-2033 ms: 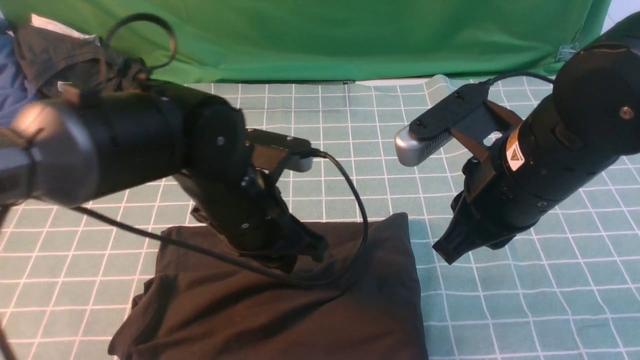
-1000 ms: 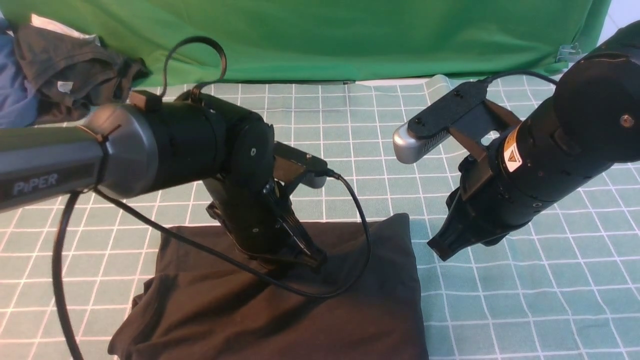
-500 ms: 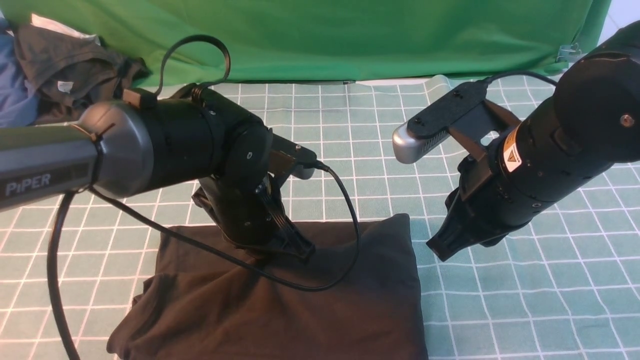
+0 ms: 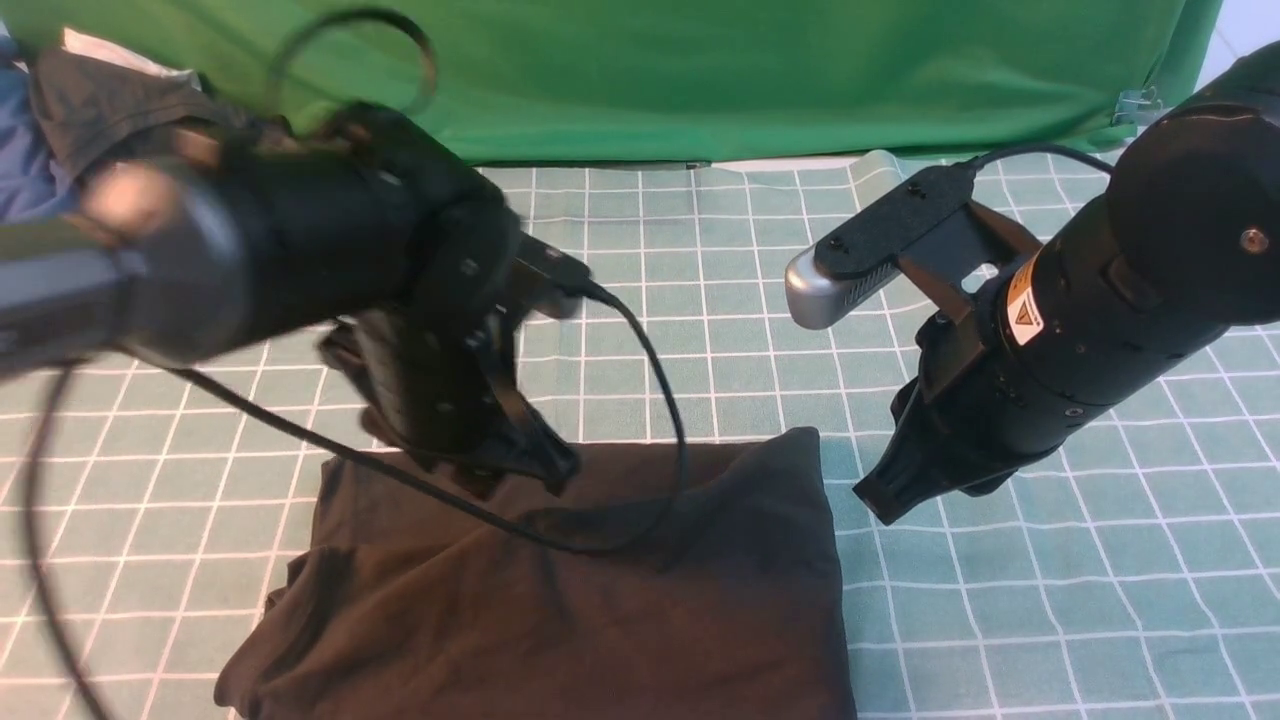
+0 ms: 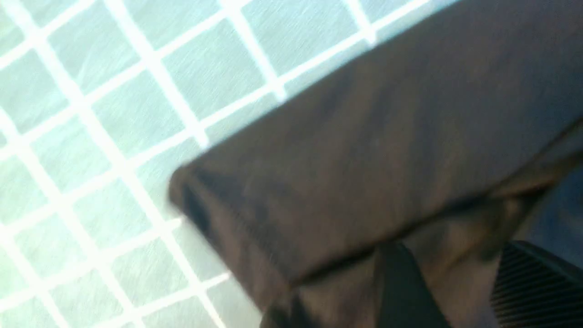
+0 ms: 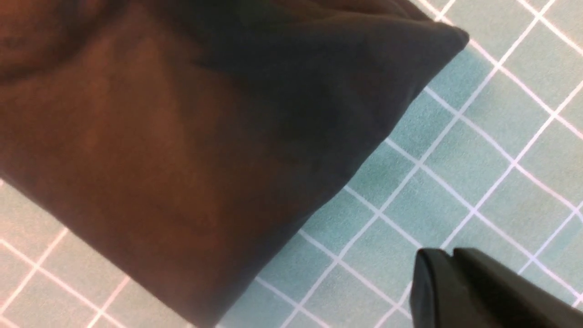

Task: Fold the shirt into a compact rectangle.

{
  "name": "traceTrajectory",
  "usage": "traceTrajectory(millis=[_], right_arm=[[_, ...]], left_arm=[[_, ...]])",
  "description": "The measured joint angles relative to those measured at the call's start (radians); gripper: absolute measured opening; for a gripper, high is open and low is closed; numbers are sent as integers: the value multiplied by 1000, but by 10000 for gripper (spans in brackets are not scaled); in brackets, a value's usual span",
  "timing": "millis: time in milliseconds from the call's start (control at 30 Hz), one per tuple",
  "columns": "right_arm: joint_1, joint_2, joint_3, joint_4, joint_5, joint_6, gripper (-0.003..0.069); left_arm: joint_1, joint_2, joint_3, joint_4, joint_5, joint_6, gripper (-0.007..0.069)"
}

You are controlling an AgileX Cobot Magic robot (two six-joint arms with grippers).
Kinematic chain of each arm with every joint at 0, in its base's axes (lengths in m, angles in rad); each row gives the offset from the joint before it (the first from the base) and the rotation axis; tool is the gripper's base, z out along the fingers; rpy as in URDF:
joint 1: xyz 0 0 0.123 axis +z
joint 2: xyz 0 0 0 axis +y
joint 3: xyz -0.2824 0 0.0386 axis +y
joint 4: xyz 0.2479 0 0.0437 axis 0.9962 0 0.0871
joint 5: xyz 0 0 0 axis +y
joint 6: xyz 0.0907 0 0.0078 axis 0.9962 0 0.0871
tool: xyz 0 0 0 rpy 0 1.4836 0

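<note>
Since half a second ago the left tool point(image 4: 545, 468) has drawn back toward the left. It has gone from the middle of the shirt point(image 4: 560, 610) to the shirt's far edge, and the arm is blurred with motion. The right arm has not shifted.

The surface point(image 4: 1050, 600) is teal cloth with a white grid. We note wide bare room to the right of the shirt and on the far side, up to the green backdrop point(image 4: 700, 70).

The shirt lies near centre as a rough black rectangle, and its near end runs out of the front view. Its far edge is straight and its far-right corner is pointed and flat. On the left side the layers step outward and look lumpy.

A dark grey garment point(image 4: 90, 90) and a blue garment point(image 4: 20, 170) are heaped at the far left, well apart from the shirt.

In the left wrist view, the left tool's fingers point(image 5: 401, 291) stand apart with fabric showing between them. We see nothing pinched, though the picture is blurred.

The right tool point(image 4: 880, 500) has its jaws together and holds nothing. It hovers over bare surface just beside the shirt's right edge.

A cable point(image 4: 650, 400) loops from the left wrist over the shirt's far part. We cannot tell whether it touches the shirt.
</note>
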Motion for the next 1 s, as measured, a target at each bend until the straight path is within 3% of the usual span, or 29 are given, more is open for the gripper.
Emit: traceTrajectory(millis=[133,233,300,433,733,1000], right_arm=[[0,0,0,28,19,0,39],[0,0,1,103,13,-15,39],[1,0,15,204,-12,-52,39],[29,13,56,284,-57,-85,39],[161,156,134,290,-78,-91,39],[167,211,187,226,-88,-75,39]], left_arm=[[66,-166,117,-84,-73,-39,72],[115,-278,241,-176,-142,-44,20],[130,-321,333,-245,-195,-40,11],[134,-312,458,-334,-243,-35,11],[135,-279,560,-390,-261,-37,11],[135,-279,572,-394,-269,-35,11]])
